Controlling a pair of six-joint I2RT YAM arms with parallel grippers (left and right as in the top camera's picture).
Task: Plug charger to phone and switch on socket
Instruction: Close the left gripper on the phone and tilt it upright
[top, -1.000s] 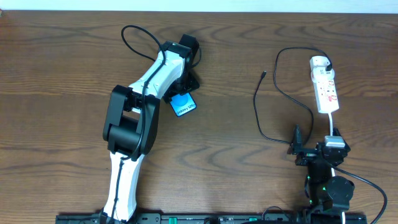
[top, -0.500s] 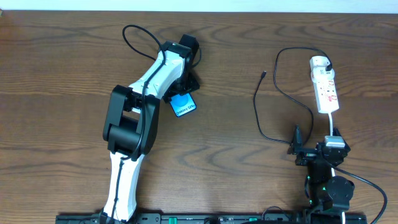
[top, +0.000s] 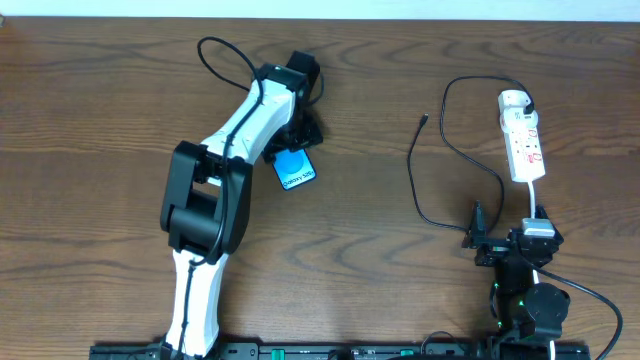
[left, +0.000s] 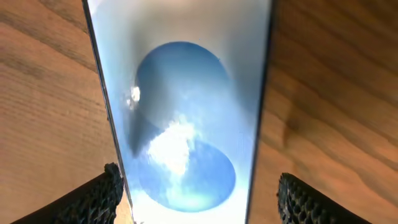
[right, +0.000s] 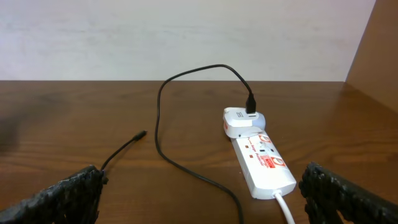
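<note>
The phone lies flat on the table, its cyan-blue screen up, half hidden under my left wrist. In the left wrist view the phone fills the middle of the frame. My left gripper is open, with one finger on each side of the phone's long edges. The black charger cable runs from an adapter in the white socket strip and loops across the table to its free tip. My right gripper is open and empty, near the front edge. It faces the cable and the strip.
The strip's white cord runs toward my right arm's base. The table's far edge meets a pale wall. Bare wood lies between the phone and the cable tip.
My left arm has shifted slightly to the left over the phone; the phone has nudged very slightly. The right arm, cable and strip have not moved.
</note>
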